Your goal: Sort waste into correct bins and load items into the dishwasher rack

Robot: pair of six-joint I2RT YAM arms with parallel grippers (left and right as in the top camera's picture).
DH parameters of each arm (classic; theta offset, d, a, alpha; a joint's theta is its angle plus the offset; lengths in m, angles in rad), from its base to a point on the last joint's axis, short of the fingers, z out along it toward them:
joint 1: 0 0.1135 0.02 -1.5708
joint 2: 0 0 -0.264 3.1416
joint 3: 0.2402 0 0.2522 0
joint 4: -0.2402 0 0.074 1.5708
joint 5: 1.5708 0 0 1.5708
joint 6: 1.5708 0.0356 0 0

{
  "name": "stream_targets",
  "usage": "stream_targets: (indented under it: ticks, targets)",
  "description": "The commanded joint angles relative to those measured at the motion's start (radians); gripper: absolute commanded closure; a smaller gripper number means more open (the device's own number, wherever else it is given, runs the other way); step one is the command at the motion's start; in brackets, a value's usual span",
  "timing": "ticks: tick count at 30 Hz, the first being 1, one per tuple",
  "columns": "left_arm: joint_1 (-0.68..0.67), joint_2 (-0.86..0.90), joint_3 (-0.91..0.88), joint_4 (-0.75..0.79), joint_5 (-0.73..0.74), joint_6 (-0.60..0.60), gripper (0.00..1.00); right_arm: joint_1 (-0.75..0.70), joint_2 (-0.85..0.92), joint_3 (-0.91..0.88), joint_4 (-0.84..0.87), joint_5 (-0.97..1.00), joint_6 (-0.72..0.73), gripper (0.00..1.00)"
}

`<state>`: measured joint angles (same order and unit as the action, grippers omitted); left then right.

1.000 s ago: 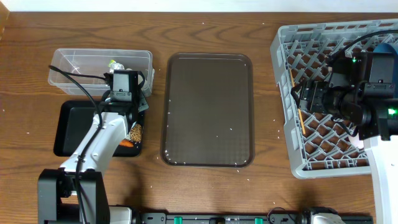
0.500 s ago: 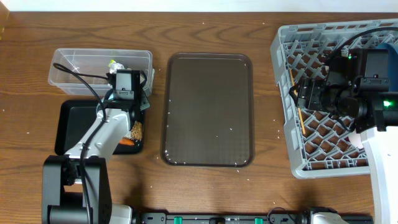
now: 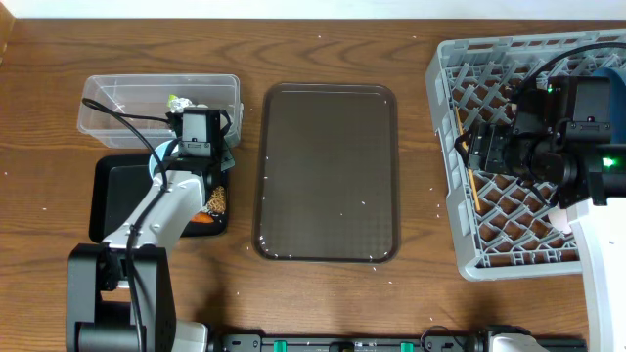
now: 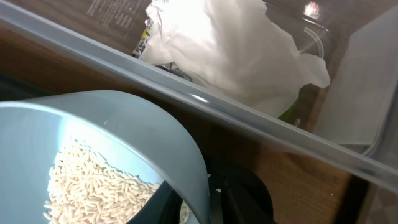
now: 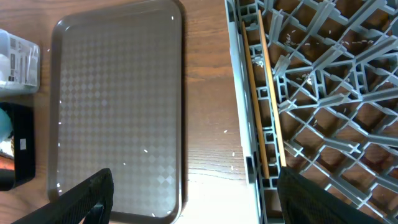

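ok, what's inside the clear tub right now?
In the clear tub: a crumpled white napkin on top of a green-yellow wrapper, whose edges poke out. Anything else under the napkin is covered, so can't tell.

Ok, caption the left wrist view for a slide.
Left gripper closes on light-blue cup of rice beside clear tub containing napkin.

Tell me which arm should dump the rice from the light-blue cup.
Left: the left gripper is closing on the light-blue cup of rice in the black tray; the right gripper hangs open over the rack.
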<state>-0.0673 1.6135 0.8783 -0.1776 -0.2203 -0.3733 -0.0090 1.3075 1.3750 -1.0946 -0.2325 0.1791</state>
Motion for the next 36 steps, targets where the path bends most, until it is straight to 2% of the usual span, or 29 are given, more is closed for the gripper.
stream_targets:
  ticks: [1, 4, 7, 12, 20, 25, 29, 33, 36]
  targets:
    - [-0.002, 0.037, 0.004, 0.000, -0.028, 0.006, 0.77, 0.010, 0.002, 0.002, 0.002, 0.000, 0.000, 0.22]
    - [-0.002, 0.064, 0.004, 0.009, -0.028, 0.005, 0.77, 0.010, 0.002, 0.002, 0.002, 0.000, 0.000, 0.22]
    - [-0.002, 0.062, 0.005, 0.022, -0.028, 0.005, 0.86, 0.010, 0.002, 0.002, -0.002, 0.000, 0.000, 0.22]
    - [-0.002, 0.038, 0.005, 0.021, -0.027, 0.005, 0.93, 0.010, 0.002, 0.002, -0.002, 0.000, 0.000, 0.22]
    - [-0.002, -0.090, 0.005, -0.051, 0.008, 0.019, 0.94, 0.010, 0.002, 0.002, -0.002, 0.000, 0.000, 0.22]
    - [0.001, -0.200, 0.005, -0.179, 0.235, 0.024, 0.94, 0.010, 0.002, 0.002, -0.010, -0.001, 0.000, 0.23]
    - [0.048, -0.280, 0.005, -0.306, 0.533, 0.024, 0.94, 0.010, 0.002, 0.002, -0.025, 0.000, 0.000, 0.22]
    - [0.161, -0.302, 0.004, -0.410, 0.740, 0.034, 0.94, 0.010, 0.002, 0.002, -0.026, -0.001, 0.000, 0.22]
    - [0.288, -0.298, 0.002, -0.454, 0.930, 0.156, 0.94, 0.010, 0.002, 0.002, -0.026, -0.001, 0.000, 0.22]
